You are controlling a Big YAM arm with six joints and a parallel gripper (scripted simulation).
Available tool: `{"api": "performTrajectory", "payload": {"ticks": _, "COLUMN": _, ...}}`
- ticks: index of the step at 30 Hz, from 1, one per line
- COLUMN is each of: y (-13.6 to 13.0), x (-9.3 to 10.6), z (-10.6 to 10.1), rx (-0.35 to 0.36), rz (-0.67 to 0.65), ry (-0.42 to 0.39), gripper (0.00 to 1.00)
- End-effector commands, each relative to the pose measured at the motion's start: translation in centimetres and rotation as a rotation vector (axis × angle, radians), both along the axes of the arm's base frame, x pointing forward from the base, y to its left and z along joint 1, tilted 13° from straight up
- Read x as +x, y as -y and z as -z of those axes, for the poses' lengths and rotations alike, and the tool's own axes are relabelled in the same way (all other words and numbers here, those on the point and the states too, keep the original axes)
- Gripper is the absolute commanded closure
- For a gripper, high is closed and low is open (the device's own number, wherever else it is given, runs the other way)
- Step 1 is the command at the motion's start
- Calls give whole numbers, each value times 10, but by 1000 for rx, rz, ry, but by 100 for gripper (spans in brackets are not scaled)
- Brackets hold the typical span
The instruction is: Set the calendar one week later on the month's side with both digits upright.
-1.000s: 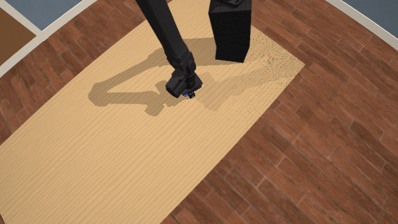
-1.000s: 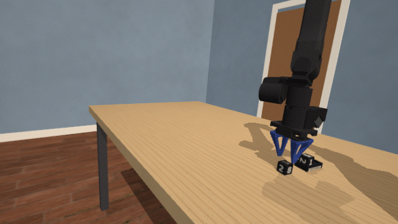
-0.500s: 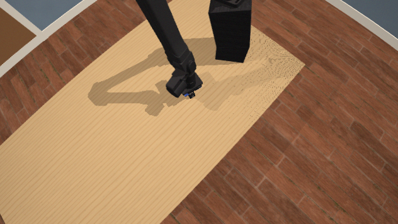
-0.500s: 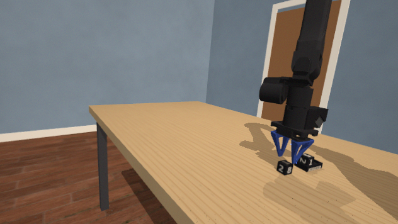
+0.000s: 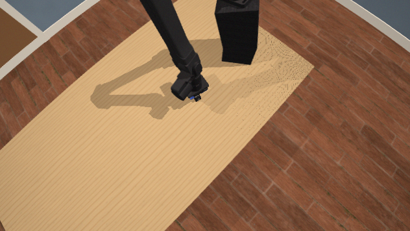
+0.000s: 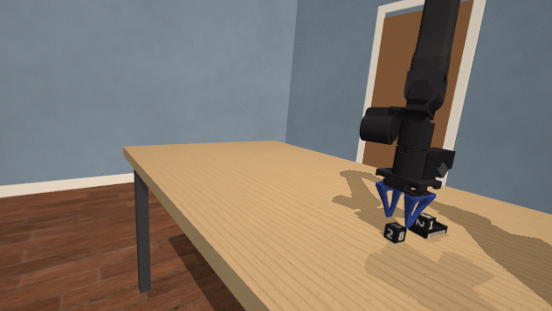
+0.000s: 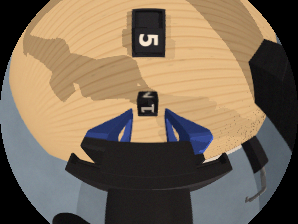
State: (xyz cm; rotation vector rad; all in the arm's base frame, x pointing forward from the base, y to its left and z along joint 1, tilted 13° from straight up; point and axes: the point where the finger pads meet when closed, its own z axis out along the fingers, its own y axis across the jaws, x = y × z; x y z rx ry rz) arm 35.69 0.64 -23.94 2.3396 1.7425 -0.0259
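One cube (image 6: 394,232) (image 7: 147,104) lies outside the tray (image 6: 430,234) (image 7: 148,18) on the surface (image 6: 210,175) (image 7: 200,70) (image 5: 136,146), the other (image 6: 424,223) (image 7: 148,43) inside it. The pincer (image 6: 398,222) (image 7: 148,112), part-open, grasps nothing. Setting the date and seating the loose cube remain.

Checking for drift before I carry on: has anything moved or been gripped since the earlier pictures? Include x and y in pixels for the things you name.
No visible change. The open gripper (image 5: 193,97) (image 6: 398,222) (image 7: 148,112), loose black cube with white digits (image 5: 197,98) (image 6: 395,232) (image 7: 147,104) and black tray (image 6: 425,233) (image 7: 149,19) stayed put.
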Motion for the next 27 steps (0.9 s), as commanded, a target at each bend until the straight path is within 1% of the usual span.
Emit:
{"api": "performTrajectory", "payload": {"ticks": 1, "y": 5, "x": -5, "z": 4, "rx": -2, "rz": 1, "ry": -11, "gripper": 54}}
{"api": "performTrajectory", "payload": {"ticks": 21, "y": 5, "x": -5, "z": 4, "rx": -2, "rz": 1, "ry": -11, "gripper": 54}}
{"api": "performTrajectory", "payload": {"ticks": 27, "y": 5, "x": -2, "z": 5, "rx": -1, "rz": 1, "ry": -5, "gripper": 54}}
